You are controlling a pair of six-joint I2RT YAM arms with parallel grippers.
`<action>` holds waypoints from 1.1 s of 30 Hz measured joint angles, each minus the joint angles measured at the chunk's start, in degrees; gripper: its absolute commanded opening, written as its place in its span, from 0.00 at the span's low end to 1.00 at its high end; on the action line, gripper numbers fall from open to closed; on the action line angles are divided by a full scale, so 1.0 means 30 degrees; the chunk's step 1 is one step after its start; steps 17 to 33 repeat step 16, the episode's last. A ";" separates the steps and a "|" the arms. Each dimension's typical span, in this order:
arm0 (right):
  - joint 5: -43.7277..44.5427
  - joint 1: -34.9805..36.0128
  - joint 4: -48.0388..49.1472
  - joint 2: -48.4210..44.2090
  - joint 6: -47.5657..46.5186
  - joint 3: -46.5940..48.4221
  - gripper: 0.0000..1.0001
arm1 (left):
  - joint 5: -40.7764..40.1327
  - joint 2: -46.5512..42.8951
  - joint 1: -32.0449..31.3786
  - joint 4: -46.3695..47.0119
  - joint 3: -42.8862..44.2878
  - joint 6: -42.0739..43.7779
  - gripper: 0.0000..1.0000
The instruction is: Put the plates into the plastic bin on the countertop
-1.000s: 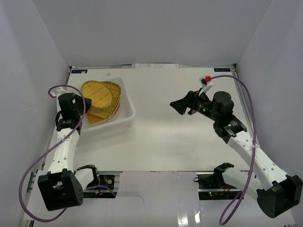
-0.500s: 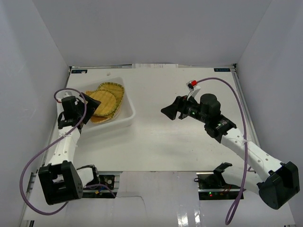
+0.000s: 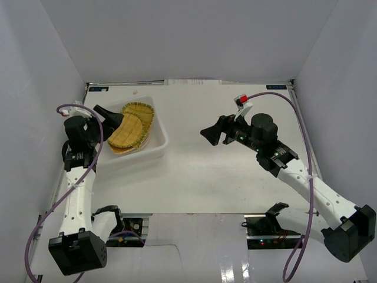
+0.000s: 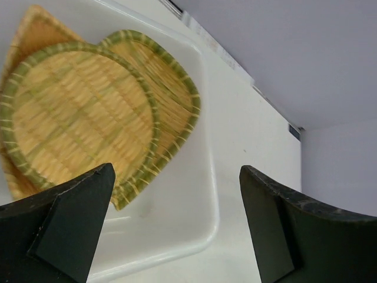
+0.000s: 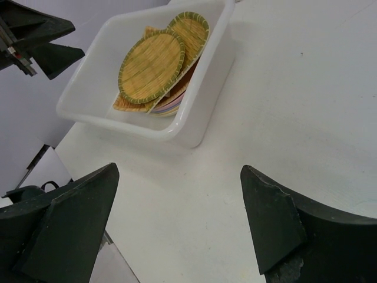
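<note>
The plastic bin [image 3: 158, 143] stands at the left on the countertop [image 3: 224, 177]. Three wicker plates [image 3: 131, 127] lie overlapped in it, on top of smooth plates whose rims [image 5: 171, 103] peek out beneath. My left gripper [image 3: 108, 116] hovers open over the bin's left side, holding nothing. In the left wrist view its fingers frame the top wicker plate [image 4: 76, 112], a second one [image 4: 171, 100] and the bin's rim [image 4: 212, 194]. My right gripper [image 3: 215, 131] hangs open and empty over the middle of the countertop, pointing at the bin [image 5: 194, 127].
White walls enclose the countertop on three sides. A red-tipped connector [image 3: 241, 98] and purple cable ride on the right arm. The left gripper [image 5: 41, 41] shows at the top left of the right wrist view.
My left gripper has opened and let go of the top wicker plate, which now lies on the stack, and has risen. My right gripper swung left and opened wider.
</note>
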 measured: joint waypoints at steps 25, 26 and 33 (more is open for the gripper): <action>0.7519 0.0029 -0.3891 -0.9107 -0.2623 -0.1734 0.90 | 1.1351 -0.4109 -0.4524 0.4663 0.2091 0.0168 0.98; 0.7519 0.0029 -0.3891 -0.9107 -0.2623 -0.1734 0.90 | 1.1351 -0.4109 -0.4524 0.4663 0.2091 0.0168 0.98; 0.7519 0.0029 -0.3891 -0.9107 -0.2623 -0.1734 0.90 | 1.1351 -0.4109 -0.4524 0.4663 0.2091 0.0168 0.98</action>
